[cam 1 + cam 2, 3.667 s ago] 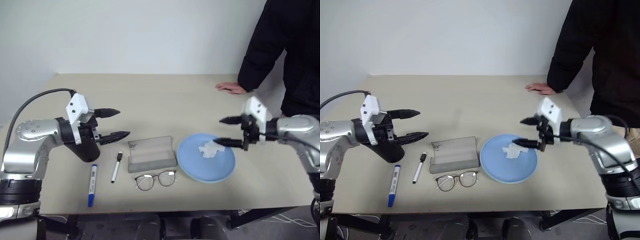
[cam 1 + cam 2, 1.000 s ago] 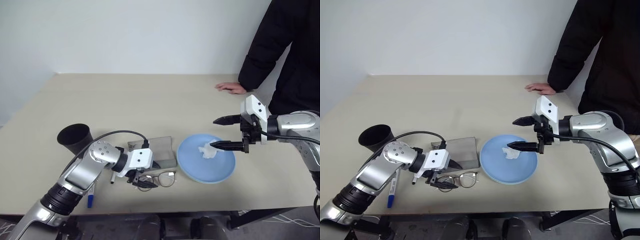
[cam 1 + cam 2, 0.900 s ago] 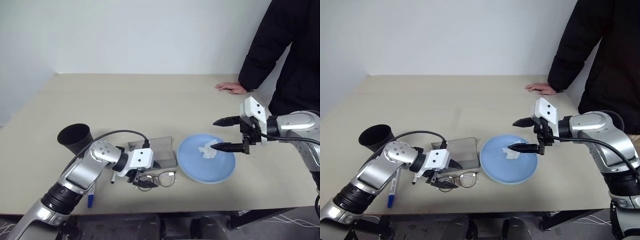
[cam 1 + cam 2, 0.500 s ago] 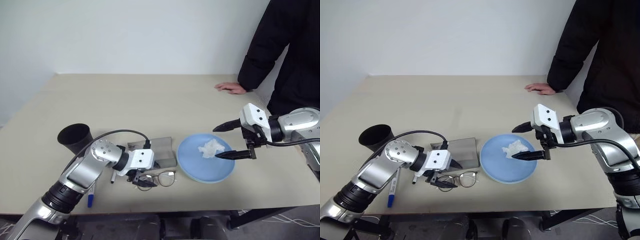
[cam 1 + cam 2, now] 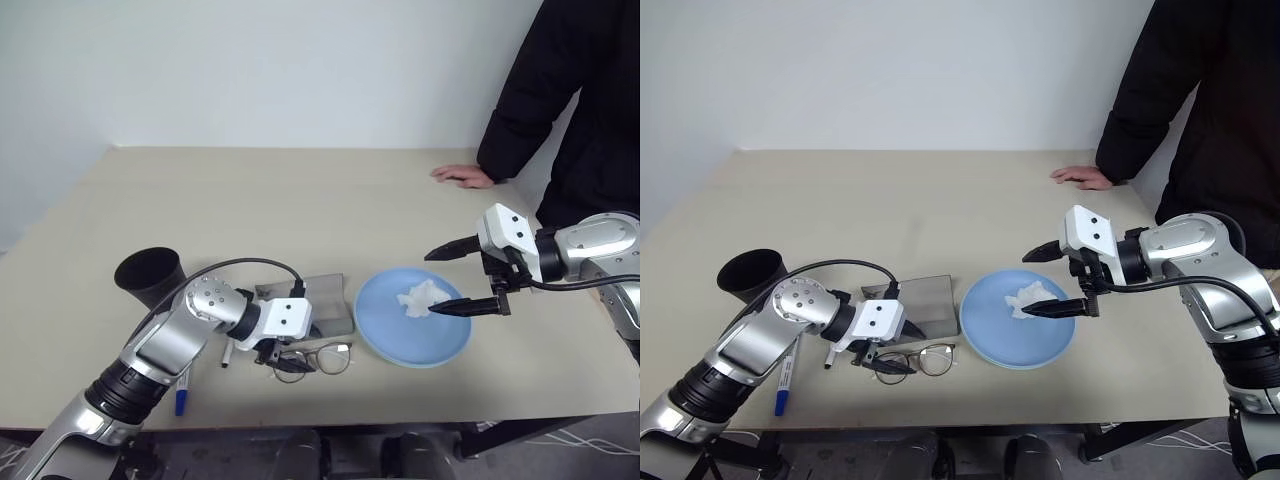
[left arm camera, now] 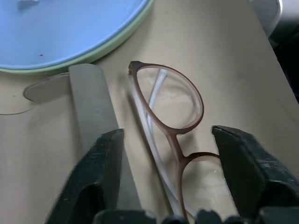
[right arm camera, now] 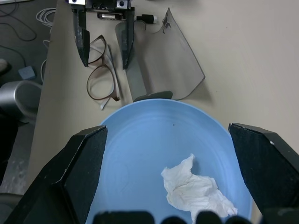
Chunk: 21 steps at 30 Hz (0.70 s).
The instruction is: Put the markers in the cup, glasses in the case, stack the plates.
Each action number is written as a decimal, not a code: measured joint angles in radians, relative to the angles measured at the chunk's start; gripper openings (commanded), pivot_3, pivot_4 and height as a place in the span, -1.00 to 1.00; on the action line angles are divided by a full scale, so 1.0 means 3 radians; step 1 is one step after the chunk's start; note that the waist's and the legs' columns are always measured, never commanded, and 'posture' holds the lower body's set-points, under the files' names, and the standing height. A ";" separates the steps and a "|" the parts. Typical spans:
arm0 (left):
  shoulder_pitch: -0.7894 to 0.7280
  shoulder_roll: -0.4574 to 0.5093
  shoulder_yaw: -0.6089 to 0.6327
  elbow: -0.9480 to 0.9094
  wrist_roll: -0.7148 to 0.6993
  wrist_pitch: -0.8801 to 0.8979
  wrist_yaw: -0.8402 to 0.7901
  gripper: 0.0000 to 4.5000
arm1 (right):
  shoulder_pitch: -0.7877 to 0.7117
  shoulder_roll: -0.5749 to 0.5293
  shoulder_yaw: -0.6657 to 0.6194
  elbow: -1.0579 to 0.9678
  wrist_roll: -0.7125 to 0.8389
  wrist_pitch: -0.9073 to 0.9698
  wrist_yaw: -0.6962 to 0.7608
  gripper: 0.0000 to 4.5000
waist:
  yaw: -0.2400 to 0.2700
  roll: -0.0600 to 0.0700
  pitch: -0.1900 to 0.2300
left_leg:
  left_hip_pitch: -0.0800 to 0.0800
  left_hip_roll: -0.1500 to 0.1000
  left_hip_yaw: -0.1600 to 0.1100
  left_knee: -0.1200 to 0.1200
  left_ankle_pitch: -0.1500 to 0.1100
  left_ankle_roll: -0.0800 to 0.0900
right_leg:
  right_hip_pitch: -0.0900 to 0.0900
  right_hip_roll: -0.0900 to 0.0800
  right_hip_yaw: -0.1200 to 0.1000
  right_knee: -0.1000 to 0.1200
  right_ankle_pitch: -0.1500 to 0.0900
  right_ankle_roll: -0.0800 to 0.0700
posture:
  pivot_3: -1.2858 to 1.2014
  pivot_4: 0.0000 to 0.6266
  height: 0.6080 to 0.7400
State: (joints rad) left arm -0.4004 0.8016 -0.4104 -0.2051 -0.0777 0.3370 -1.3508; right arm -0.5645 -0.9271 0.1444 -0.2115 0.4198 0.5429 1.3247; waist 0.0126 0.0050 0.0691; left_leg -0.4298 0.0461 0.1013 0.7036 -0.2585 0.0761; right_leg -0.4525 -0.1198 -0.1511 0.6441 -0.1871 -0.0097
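Beige tabletop (image 5: 300,200) against a plain pale wall, with a person in a black sleeve (image 5: 520,100) standing at the far right corner, one hand (image 5: 462,176) flat on the surface. Left gripper (image 5: 283,362) low near the front edge, fingers parted on either side of the glasses (image 6: 170,116), straddling the left lens and bridge; no contact visible between the pads and the frame, jaws partly open and empty. Glasses lying flat just in front of the open grey case (image 5: 320,305), temples folded, right lens toward the blue plate (image 5: 415,330). Blue plate resting on the green plate (image 6: 117,44), only a thin green rim showing beneath; crumpled white tissue (image 5: 420,297) lying inside the blue plate. Right gripper (image 5: 447,280) hovering above the plate's right half, fingers spread wide, holding nothing, tissue between and below them. Black cup (image 5: 150,277) standing upright to the left, behind the left arm. Blue-capped marker (image 5: 182,392) and black-capped marker (image 5: 226,354) lying on the table beside the left arm, outside the cup.
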 measured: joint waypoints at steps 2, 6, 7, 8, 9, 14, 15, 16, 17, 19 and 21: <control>0.0000 0.0000 -0.0003 -0.0001 0.0000 0.0000 -0.0007 -0.36 | 0.0000 0.0000 0.0000 -0.0003 0.0001 0.0003 -0.0004 1.00 | 0.0000 0.0000 0.0000 | 0.0000 0.0000 0.0000 0.0000 0.0000 0.0000 | 0.0000 0.0000 0.0000 0.0000 0.0000 0.0000 | 0.03 -1.00 0.35; 0.0000 0.0000 -0.0007 -0.0006 0.0005 -0.0005 -0.0009 -0.99 | 0.0002 0.0000 0.0000 -0.0009 0.0001 0.0005 -0.0014 1.00 | 0.0000 0.0000 0.0000 | 0.0000 0.0000 -0.0001 0.0001 0.0000 0.0000 | 0.0000 0.0000 0.0000 0.0000 0.0000 0.0000 | 0.03 -1.00 0.35; -0.0002 0.0001 -0.0005 -0.0014 0.0009 -0.0019 -0.0008 -0.99 | 0.0008 0.0000 0.0000 -0.0015 0.0001 0.0007 -0.0019 1.00 | 0.0000 0.0000 0.0000 | 0.0001 0.0000 -0.0001 0.0001 0.0000 0.0000 | 0.0001 0.0000 0.0000 0.0000 0.0000 0.0000 | 0.03 -1.00 0.35; -0.0001 0.0001 -0.0007 -0.0020 0.0010 -0.0026 -0.0009 -0.99 | 0.0013 0.0000 0.0000 -0.0020 0.0002 0.0009 -0.0023 1.00 | 0.0001 0.0001 -0.0001 | 0.0002 0.0000 -0.0001 0.0001 0.0000 0.0000 | 0.0001 0.0000 0.0000 0.0000 0.0000 0.0000 | 0.03 -1.00 0.35; -0.0001 0.0000 -0.0008 -0.0031 0.0013 -0.0034 -0.0009 -0.99 | 0.0020 0.0000 0.0000 -0.0026 0.0003 0.0014 -0.0028 1.00 | 0.0001 0.0001 -0.0001 | 0.0001 0.0000 -0.0001 0.0001 0.0000 0.0000 | 0.0001 0.0000 0.0000 0.0000 0.0000 0.0000 | 0.03 -1.00 0.35; -0.0001 0.0001 -0.0016 -0.0033 0.0030 -0.0059 -0.0006 -0.99 | 0.0021 0.0000 0.0000 -0.0029 0.0009 0.0032 -0.0036 1.00 | 0.0000 0.0001 -0.0001 | 0.0001 0.0001 -0.0001 0.0003 0.0000 0.0000 | 0.0002 0.0000 -0.0001 0.0000 0.0000 0.0000 | 0.03 -1.00 0.35; -0.0001 0.0001 -0.0017 -0.0032 0.0036 -0.0065 -0.0006 -0.99 | 0.0021 0.0000 0.0000 -0.0029 0.0009 0.0033 -0.0036 1.00 | 0.0000 0.0001 -0.0001 | 0.0001 0.0001 -0.0001 0.0003 0.0000 0.0001 | 0.0002 0.0000 -0.0001 0.0000 0.0000 0.0000 | 0.03 -1.00 0.35; -0.0001 0.0001 -0.0017 -0.0032 0.0042 -0.0070 -0.0006 -0.99 | 0.0021 0.0000 0.0000 -0.0029 0.0009 0.0033 -0.0037 1.00 | 0.0000 0.0001 -0.0001 | 0.0001 0.0001 -0.0001 0.0003 0.0000 0.0001 | 0.0001 0.0000 -0.0001 0.0000 0.0000 0.0000 | 0.03 -1.00 0.35; -0.0001 0.0001 -0.0018 -0.0032 0.0044 -0.0074 -0.0007 -0.99 | 0.0021 0.0000 0.0000 -0.0029 0.0010 0.0034 -0.0037 1.00 | 0.0000 0.0001 -0.0001 | 0.0001 0.0001 -0.0001 0.0003 0.0000 0.0001 | 0.0002 0.0000 -0.0001 0.0000 0.0000 0.0000 | 0.03 -1.00 0.35; -0.0001 0.0000 -0.0018 -0.0032 0.0043 -0.0075 -0.0008 -0.99 | 0.0020 0.0000 0.0000 -0.0029 0.0011 0.0036 -0.0037 1.00 | 0.0000 0.0001 -0.0001 | 0.0001 0.0001 -0.0001 0.0003 0.0000 0.0001 | 0.0002 0.0000 -0.0001 0.0000 0.0000 0.0000 | 0.03 -1.00 0.35; -0.0006 -0.0004 -0.0017 -0.0032 0.0030 -0.0057 -0.0015 -0.99 | 0.0020 0.0000 0.0000 -0.0029 0.0011 0.0037 -0.0036 1.00 | 0.0000 0.0001 -0.0001 | 0.0001 0.0001 -0.0001 0.0003 0.0000 0.0001 | 0.0002 0.0000 -0.0001 0.0000 0.0000 0.0000 | 0.03 -1.00 0.35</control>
State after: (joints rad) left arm -0.4021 0.8003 -0.4154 -0.2147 -0.0687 0.3201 -1.3554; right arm -0.5584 -0.9270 0.1444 -0.2201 0.4232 0.5540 1.3137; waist 0.0127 0.0054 0.0689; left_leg -0.4295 0.0465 0.1009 0.7045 -0.2584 0.0763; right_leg -0.4520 -0.1198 -0.1512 0.6441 -0.1871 -0.0098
